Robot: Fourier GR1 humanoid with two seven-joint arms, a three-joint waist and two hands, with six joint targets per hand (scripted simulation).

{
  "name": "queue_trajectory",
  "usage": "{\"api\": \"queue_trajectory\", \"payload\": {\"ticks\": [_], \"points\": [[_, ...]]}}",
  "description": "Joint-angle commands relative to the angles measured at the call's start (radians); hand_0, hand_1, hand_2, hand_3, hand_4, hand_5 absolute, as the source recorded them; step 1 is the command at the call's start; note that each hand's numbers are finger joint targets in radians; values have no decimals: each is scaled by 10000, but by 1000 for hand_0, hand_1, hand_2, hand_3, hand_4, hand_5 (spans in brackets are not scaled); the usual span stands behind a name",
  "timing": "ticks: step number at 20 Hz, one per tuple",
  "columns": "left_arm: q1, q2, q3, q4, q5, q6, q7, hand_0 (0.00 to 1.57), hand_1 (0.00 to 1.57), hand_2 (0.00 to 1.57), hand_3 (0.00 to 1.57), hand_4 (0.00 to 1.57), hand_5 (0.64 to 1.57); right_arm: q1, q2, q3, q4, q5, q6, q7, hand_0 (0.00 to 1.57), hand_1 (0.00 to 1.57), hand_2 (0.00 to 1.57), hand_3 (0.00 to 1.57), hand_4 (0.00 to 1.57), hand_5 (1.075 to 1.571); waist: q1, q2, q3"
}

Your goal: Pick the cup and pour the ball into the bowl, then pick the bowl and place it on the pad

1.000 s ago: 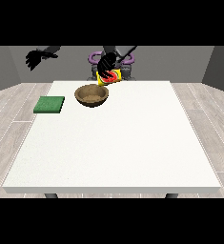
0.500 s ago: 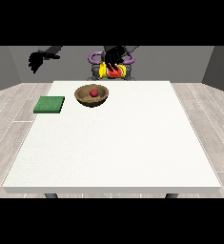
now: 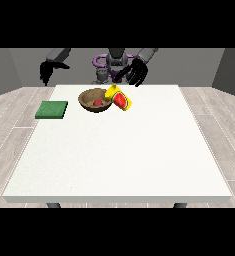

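Beside the bowl [image 3: 94,100], now holding the ball [image 3: 97,103], the cup [image 3: 119,98] lies released; the hand at the view's right [image 3: 137,72] hangs slack-fingered and empty, so next comes grasping the bowl for the pad [image 3: 52,109].

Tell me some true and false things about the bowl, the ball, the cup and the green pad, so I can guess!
1. The red ball is inside the brown bowl. True.
2. The yellow cup stands upright on the green pad. False: it lies tipped on the white table, right beside the bowl.
3. The bowl sits on the pad. False: it sits on the table, apart from the pad.
4. The hand at the view's right holds the cup. False: it is above the cup, holding nothing.
5. The hand at the view's left is off beyond the table's far corner. True.
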Motion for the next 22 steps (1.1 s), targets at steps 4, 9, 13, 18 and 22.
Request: {"api": "queue_trajectory", "payload": {"ticks": [4,9,13,18,22], "points": [[1961,-164,899,-2067,5449,-550,-3049,0,0,0,0,0,1563,-417,1244,614,-479,707,-1586,64,0,0,0,0,252,1571,416,446,108],[3190,23,1364,-2191,6833,-2308,-5270,0,0,0,0,0,1564,91,2495,1100,-711,1249,-2897,-110,0,0,0,0,309,1570,824,669,207],[2857,288,1591,-2006,7061,-2915,-5792,0,0,0,0,0,1563,-550,2835,1599,-73,1133,-3720,-900,0,0,0,0,327,1570,890,1256,230],[3568,591,1445,-2789,7206,-3656,-5693,0,0,0,0,0,1565,-1433,2503,797,1538,1091,-3989,-1227,0,0,0,0,259,1567,1442,1095,233],[3286,1168,2053,-2898,7456,-3940,-5310,0,0,0,0,0,1566,-1381,2381,984,2383,1095,-3549,-2012,0,0,0,0,189,1563,1056,1147,233]]}}
